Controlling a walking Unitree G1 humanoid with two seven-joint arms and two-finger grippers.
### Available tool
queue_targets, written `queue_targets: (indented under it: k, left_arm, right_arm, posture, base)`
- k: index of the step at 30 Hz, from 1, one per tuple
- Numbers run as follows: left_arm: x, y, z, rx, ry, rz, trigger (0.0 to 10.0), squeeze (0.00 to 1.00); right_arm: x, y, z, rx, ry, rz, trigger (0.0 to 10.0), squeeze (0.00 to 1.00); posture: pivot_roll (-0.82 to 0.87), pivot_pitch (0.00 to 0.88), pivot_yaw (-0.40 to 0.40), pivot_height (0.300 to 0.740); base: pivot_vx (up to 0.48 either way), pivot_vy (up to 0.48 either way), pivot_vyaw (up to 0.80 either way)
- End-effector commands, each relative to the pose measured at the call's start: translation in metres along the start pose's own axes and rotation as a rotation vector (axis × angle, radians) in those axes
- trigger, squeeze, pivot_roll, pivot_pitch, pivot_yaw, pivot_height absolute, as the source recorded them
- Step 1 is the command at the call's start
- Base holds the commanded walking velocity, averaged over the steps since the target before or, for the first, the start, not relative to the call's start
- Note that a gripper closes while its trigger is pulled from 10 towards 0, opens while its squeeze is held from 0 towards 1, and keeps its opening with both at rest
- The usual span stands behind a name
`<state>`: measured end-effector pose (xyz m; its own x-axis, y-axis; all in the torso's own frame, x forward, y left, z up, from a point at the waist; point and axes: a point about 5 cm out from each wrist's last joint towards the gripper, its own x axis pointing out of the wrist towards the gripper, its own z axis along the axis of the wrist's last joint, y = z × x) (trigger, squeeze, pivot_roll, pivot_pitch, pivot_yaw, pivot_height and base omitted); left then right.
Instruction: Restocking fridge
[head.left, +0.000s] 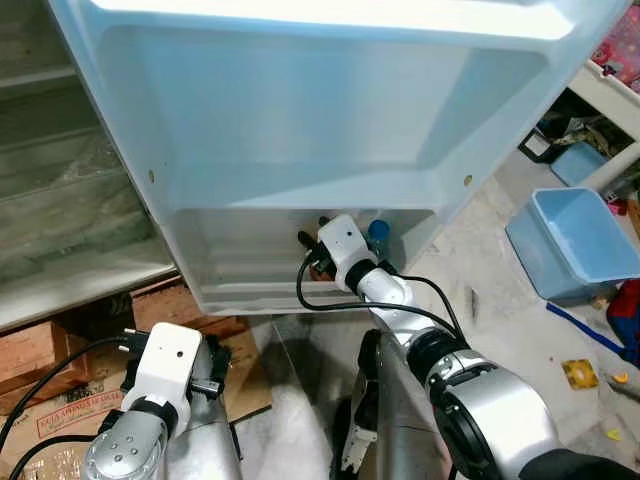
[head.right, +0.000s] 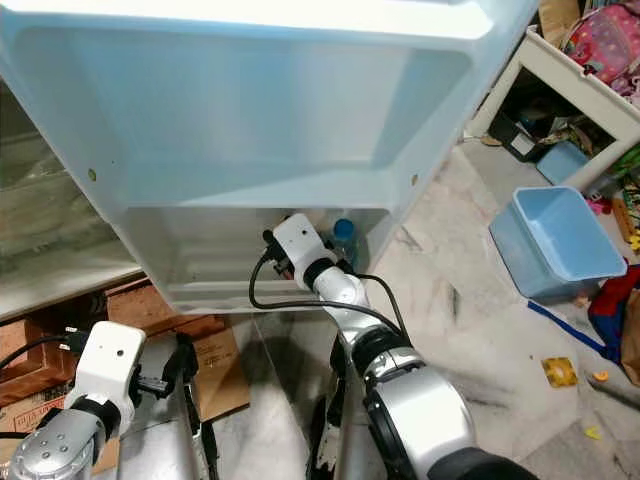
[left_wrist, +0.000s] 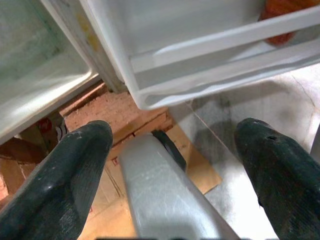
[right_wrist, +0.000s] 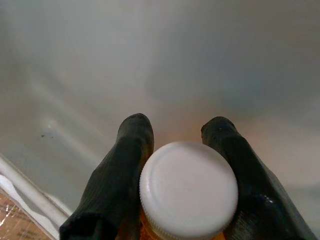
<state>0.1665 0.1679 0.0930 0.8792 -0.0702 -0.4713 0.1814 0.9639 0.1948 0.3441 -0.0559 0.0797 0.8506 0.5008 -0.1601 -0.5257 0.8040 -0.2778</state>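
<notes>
Shelves of the fridge interior (head.left: 60, 170) were seen at the upper left of the head view, with cardboard boxes (head.left: 60, 370) lying below them on the floor. At the lower left the left gripper (left_wrist: 165, 165) was held low and idle, its fingers (left_wrist: 60, 185) spread wide apart with nothing between them, above the cardboard and the marble floor. Across the upper middle of the frame the open fridge door (head.left: 330, 110) was spread, and in its bottom door bin (head.left: 240, 290) the right gripper (right_wrist: 185, 150) was reached in. A white-capped jar (right_wrist: 188, 187) with orange contents was pinched between its two fingers, inside the bin and close to the door's inner wall. Just to the right of it a blue-capped bottle (head.left: 378, 232) was already stood in the same bin. At the far right a blue tub (head.left: 575, 245) was seen on the floor among clutter. The placing step was judged to be in hand; the jar would need to be lowered until seated on the bin floor, clear of the bottle, before being released and the arm drawn straight back.
</notes>
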Motion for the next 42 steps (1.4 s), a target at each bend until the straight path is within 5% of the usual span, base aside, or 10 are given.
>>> queue_targets:
  k: [1,2,30,36,42]
  left_arm:
    - [0.001,-0.002,-0.004,0.002,0.019,-0.001,10.0,0.00]
    - [0.002,-0.002,-0.004,0.004,0.017,-0.001,10.0,0.00]
    - [0.043,0.003,0.011,0.017,-0.032,0.077,10.0,0.00]
    - [0.048,0.006,0.013,0.004,-0.061,0.125,10.0,0.00]
    - [0.051,0.003,0.017,-0.024,-0.102,0.140,10.0,0.00]
  right_arm:
    - [-0.008,-0.016,-0.016,0.018,0.089,-0.056,10.0,0.37]
    - [-0.009,-0.017,-0.018,0.019,0.099,-0.065,10.0,1.00]
    - [-0.009,-0.060,0.036,0.097,-0.252,-0.102,10.0,1.00]
    - [-0.023,-0.071,0.026,0.150,-0.264,-0.103,10.0,1.00]
    - [-0.065,-0.059,-0.015,0.258,-0.174,-0.068,10.0,1.00]
  posture:
    - [0.27,0.195,-0.127,0.527]
    - [0.27,0.192,-0.127,0.527]
    - [0.18,0.081,-0.147,0.527]
    - [0.15,0.059,-0.150,0.527]
    - [0.12,0.030,-0.155,0.527]
  base:
    - [0.000,0.000,0.00]
    - [0.000,0.000,0.00]
    - [0.000,0.000,0.00]
    - [0.000,0.000,0.00]
    - [0.000,0.000,0.00]
